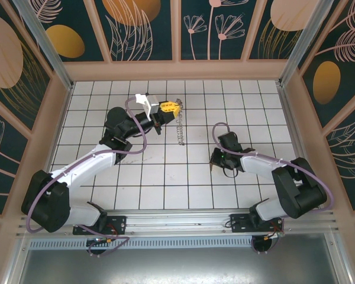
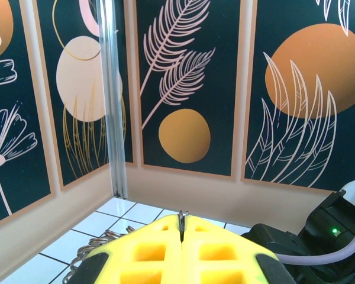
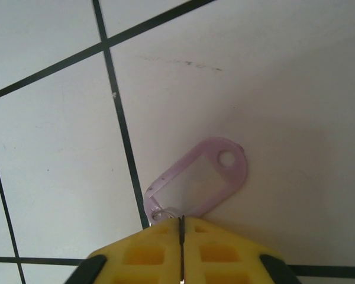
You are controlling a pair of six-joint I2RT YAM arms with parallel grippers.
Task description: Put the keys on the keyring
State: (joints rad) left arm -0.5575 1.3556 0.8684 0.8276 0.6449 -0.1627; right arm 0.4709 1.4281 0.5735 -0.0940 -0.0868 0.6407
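Note:
My left gripper is raised over the far middle of the tiled floor and is shut on the keyring, whose string of small metal rings hangs down from it. In the left wrist view a thin ring sticks up between the yellow pads, and more of the keyring's rings bunch at the lower left. My right gripper is down at the floor, right of centre. The right wrist view shows the keys, a pale lilac tag lying flat on a tile, with my right gripper shut on its near end.
Patterned walls enclose the white tiled floor on three sides. An aluminium corner post stands ahead of the left gripper. Part of a black arm with its purple cable sits at the lower right of the left wrist view.

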